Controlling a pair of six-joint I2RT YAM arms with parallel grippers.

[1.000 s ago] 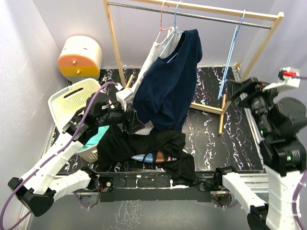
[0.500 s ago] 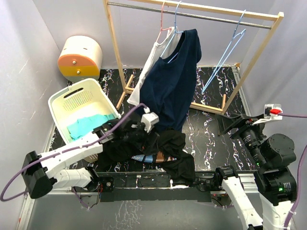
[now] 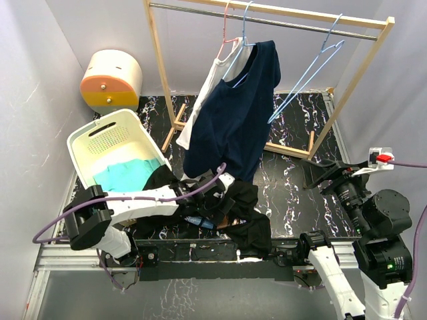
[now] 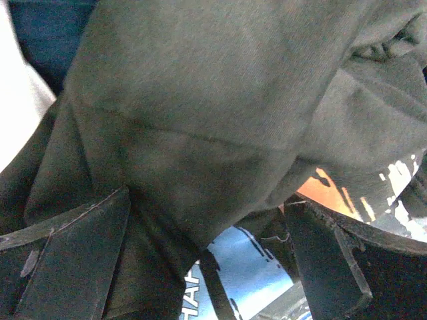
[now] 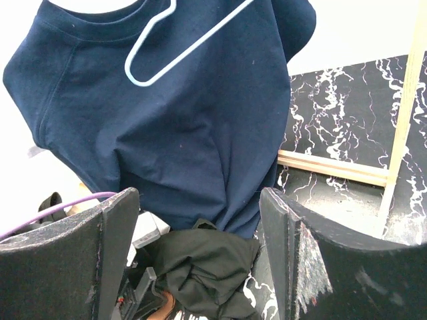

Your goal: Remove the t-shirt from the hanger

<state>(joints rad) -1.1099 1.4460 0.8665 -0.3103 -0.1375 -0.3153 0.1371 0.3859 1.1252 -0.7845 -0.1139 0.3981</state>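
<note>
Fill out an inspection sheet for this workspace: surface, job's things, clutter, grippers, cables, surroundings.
Surface: black marbled table, partly covered by clothes.
Job's things: navy t-shirt hangs on a blue hanger on the rail; not yet removed.
Clutter: black clothes pile; white garment on a pink hanger; tilted spare hanger; basket holding teal cloth.
Grippers: left gripper open, against the pile; right gripper open, empty, facing the t-shirt.
Cables: purple cable trails from the left gripper.
Surroundings: wooden rack; yellow-orange box; grey walls.
</note>
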